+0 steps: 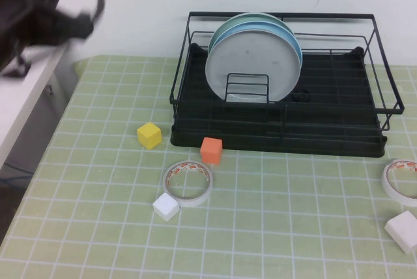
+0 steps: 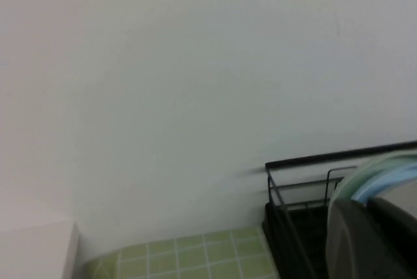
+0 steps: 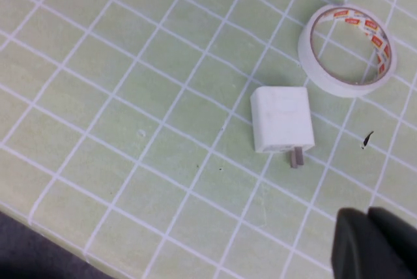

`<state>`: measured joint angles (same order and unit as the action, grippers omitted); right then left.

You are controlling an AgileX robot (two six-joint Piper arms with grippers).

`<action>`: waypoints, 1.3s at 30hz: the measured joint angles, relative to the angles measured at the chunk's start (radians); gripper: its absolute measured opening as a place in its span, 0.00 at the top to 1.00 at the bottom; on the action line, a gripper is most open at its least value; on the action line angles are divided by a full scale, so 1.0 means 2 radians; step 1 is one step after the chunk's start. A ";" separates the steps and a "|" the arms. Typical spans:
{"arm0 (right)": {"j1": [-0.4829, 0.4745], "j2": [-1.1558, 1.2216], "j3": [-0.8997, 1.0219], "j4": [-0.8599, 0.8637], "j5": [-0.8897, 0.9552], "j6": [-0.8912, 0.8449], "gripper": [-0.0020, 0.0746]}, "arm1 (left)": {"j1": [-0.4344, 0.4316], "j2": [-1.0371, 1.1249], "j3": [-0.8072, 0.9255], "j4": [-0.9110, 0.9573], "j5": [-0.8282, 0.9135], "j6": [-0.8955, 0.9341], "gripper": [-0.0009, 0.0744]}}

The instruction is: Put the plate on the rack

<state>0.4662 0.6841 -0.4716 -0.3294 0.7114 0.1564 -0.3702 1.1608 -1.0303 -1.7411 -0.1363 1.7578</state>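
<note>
Plate (image 1: 253,62) stands upright in the rack (image 1: 339,132), fronting light-blue plates (image 1: 290,34). Left gripper (image 1: 39,15) hangs raised off the worktop's (image 1: 260,227) left edge; right gripper (image 3: 374,246) hovers beside a white charger (image 3: 281,120). Fingers' state: shut on both grippers, holding nothing.

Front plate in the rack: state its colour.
Pale grey plate, in front of light-blue ones; high view shows it best.

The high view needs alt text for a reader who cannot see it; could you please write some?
A pale grey plate stands upright in a black wire rack, in front of light-blue plates. On the green checked table lie yellow, orange and white cubes and two tape rolls. The left arm is raised at far left; only the left hand shows here.
</note>
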 joint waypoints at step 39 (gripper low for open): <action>0.000 0.000 0.026 0.140 -0.013 0.007 0.97 | 0.000 -0.397 0.361 -0.003 0.006 -0.025 0.99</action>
<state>0.4662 0.6841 -0.4194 -0.0486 0.6846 0.1706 -0.3702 0.3661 -0.3091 -1.7479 -0.1248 1.7084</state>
